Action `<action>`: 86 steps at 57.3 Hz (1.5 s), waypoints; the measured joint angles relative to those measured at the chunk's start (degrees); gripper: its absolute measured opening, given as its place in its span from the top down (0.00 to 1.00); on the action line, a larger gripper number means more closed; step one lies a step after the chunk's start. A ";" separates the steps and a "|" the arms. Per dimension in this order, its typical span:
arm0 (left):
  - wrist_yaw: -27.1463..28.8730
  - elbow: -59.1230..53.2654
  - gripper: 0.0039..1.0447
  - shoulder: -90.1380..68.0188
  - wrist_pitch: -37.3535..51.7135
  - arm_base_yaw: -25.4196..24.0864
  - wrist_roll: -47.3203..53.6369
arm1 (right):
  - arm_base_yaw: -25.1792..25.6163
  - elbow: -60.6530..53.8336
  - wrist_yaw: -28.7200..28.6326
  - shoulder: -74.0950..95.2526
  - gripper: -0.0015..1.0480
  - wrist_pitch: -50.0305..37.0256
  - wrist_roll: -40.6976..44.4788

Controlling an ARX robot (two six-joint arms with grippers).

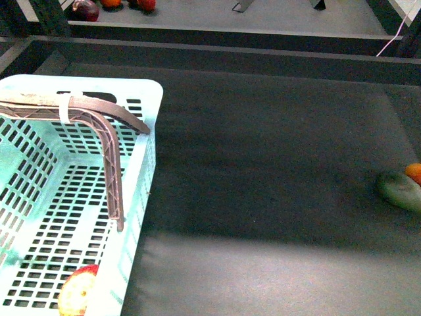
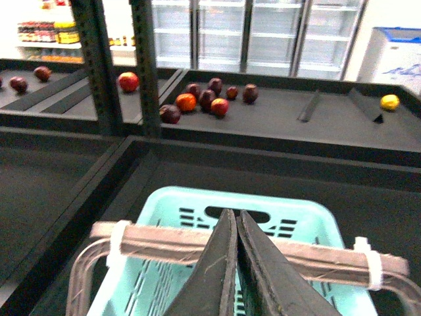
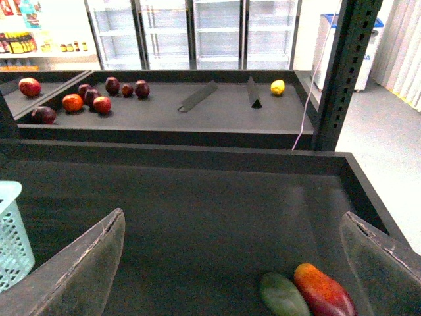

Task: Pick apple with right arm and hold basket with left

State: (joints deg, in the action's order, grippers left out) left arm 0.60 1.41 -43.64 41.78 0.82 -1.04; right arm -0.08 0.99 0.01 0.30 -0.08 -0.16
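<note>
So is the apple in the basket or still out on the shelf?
In. The front view shows the apple lying on the slotted floor of the basket, at its near corner, inside the wall.

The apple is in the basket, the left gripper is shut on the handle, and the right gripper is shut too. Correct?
Not quite: the right gripper is open, as the right wrist view shows its fingers wide apart. The apple does lie in the basket, and the left gripper is shut on the handle.

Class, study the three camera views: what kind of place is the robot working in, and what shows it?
Probably a grocery shop or a mock-up of one: glass-door fridges line the back wall, stocked shelves stand nearby, and loose fruit lies in dark display bins.
</note>
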 joint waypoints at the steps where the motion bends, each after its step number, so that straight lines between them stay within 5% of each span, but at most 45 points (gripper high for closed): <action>1: 0.00 -0.31 0.97 0.68 -0.68 -0.31 0.00 | 0.00 0.00 0.02 0.00 0.08 0.00 0.00; 66: -0.61 -0.59 0.97 33.77 -31.89 -0.57 0.39 | 0.00 0.00 0.02 0.00 0.08 0.00 0.00; 72: -0.61 -0.57 0.97 41.13 -40.89 -0.57 0.39 | 0.00 0.00 0.02 0.00 0.08 0.00 0.02; 86: -0.59 -0.57 0.97 43.25 -41.68 -0.57 0.42 | 0.00 0.00 0.00 0.00 0.08 0.00 0.00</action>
State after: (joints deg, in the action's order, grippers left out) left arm 0.01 0.84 -0.38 0.10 0.25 -0.62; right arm -0.08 0.99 0.01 0.30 -0.08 -0.16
